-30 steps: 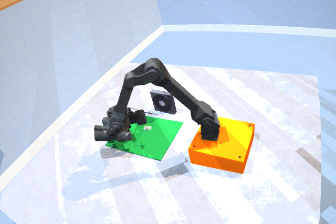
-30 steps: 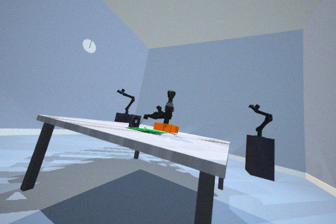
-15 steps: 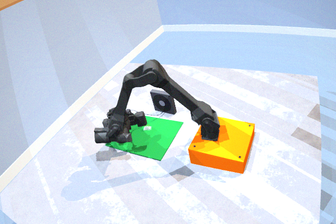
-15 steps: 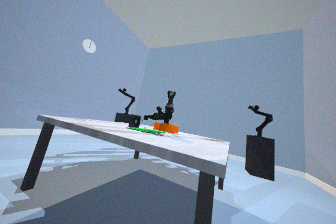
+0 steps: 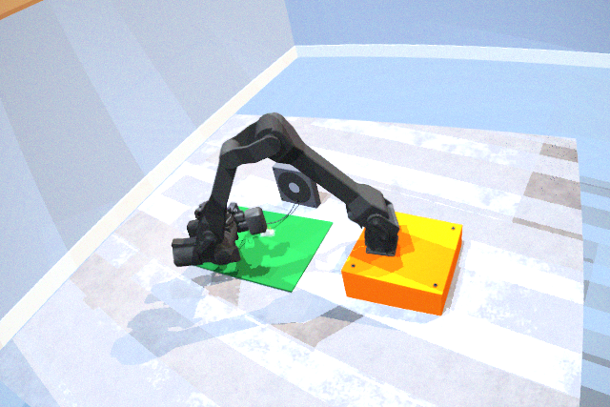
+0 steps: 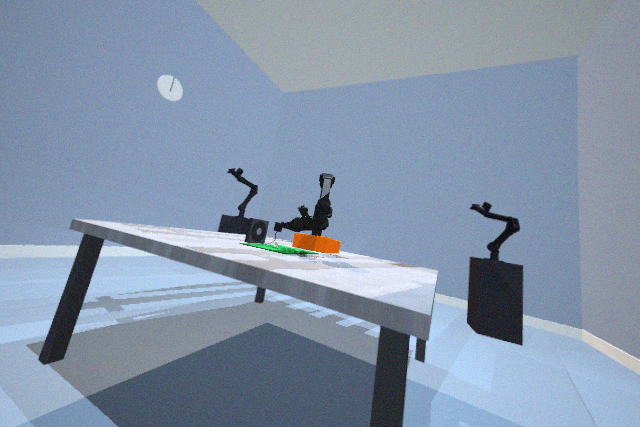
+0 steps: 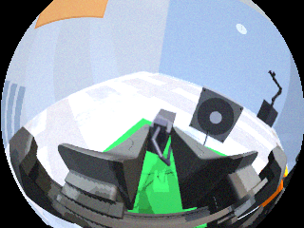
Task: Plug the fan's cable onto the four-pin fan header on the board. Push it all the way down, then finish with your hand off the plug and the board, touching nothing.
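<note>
My gripper (image 5: 260, 223) (image 6: 277, 227) (image 7: 160, 129) is shut on the fan cable's plug, above the green board (image 5: 308, 245) (image 6: 289, 250) (image 7: 159, 201). The small dark plug (image 7: 164, 119) shows between and just beyond the fingertips in the wrist view, with a cable loop bending down from it. The fan (image 5: 294, 188) (image 6: 257, 231) (image 7: 216, 116) stands upright past the board's edge. Its thin cable (image 5: 284, 217) runs toward the fingers. A small white header (image 5: 267, 233) (image 6: 276, 244) is on the board, near the fingertips. Its pins and the plug's underside cannot be made out.
The orange and yellow base block (image 5: 409, 264) (image 6: 316, 243) carries the arm beside the board. The table (image 5: 418, 357) (image 6: 382, 277) extends around them. Two other dark arms stand on black pedestals (image 6: 495, 298) (image 6: 232, 223) in the background.
</note>
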`<state>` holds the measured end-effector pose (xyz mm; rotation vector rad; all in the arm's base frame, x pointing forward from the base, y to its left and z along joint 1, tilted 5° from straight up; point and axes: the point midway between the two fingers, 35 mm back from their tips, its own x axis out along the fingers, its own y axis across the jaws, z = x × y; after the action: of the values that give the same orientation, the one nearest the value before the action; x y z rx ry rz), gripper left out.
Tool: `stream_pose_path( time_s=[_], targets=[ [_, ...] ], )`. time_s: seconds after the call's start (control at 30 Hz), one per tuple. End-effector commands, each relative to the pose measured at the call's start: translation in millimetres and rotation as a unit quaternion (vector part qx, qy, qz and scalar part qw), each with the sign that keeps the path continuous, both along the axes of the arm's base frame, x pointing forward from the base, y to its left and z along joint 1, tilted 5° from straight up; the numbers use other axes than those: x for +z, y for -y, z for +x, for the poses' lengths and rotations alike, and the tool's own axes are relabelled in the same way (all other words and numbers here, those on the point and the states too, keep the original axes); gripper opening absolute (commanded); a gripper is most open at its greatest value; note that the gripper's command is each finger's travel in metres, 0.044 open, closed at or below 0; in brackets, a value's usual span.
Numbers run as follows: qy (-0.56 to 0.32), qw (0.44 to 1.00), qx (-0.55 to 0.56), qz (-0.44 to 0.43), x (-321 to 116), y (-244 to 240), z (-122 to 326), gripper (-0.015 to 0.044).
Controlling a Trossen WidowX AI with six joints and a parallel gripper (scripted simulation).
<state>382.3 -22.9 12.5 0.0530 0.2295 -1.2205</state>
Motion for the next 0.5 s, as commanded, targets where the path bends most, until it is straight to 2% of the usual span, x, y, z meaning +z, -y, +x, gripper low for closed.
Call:
stream_pose_path(
  time_s=[0.0, 0.47],
  targets=[
    [0.000, 1.000, 0.000, 0.000, -4, -1, 0, 0.0000],
    [0.000, 1.000, 0.000, 0.000, -15, -3, 0, 0.0000]
  ],
)
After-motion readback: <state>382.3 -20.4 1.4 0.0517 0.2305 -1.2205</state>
